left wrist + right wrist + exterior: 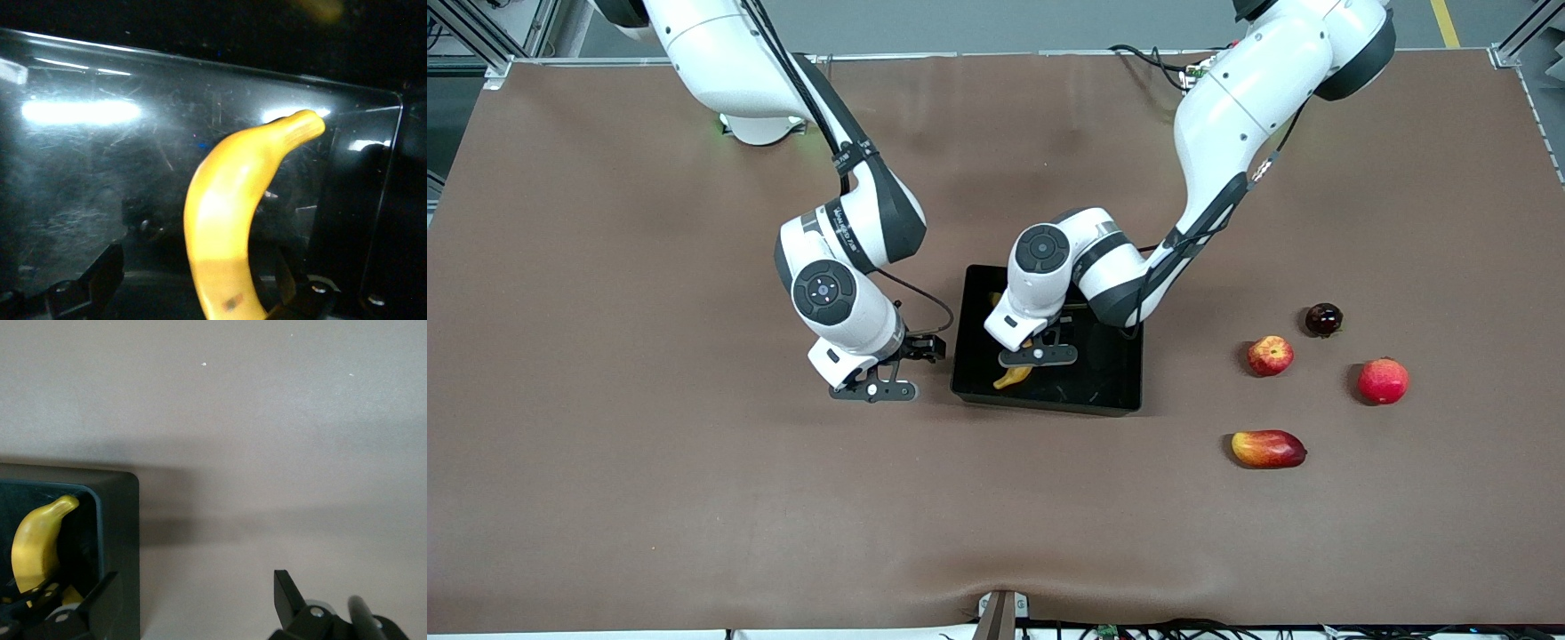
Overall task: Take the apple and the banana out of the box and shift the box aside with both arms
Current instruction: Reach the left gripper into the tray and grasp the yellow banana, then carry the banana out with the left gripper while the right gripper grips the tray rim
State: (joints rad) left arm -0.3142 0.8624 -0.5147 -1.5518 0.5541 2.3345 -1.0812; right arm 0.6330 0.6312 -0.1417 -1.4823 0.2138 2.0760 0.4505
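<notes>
The banana (1012,377) lies inside the black box (1107,378), in the part toward the right arm's end, its tip pointing at about 7 o'clock in the front view. The left gripper (1038,355) is down inside the box right over the banana; in the left wrist view its fingers (90,283) stand on either side of the banana (230,227), wide open and not clamping it. The box (123,540) sits mid-table. The right gripper (873,388) is beside the box at its 9 o'clock, well above the table (649,462), its fingers (290,593) spread apart with nothing between them. The small red apple (1270,355) rests on the table at the box's 3 o'clock, well apart from it, with a dark round fruit (1323,318), a pinkish-red fruit (1383,380) and a mango (1268,448) near it.
</notes>
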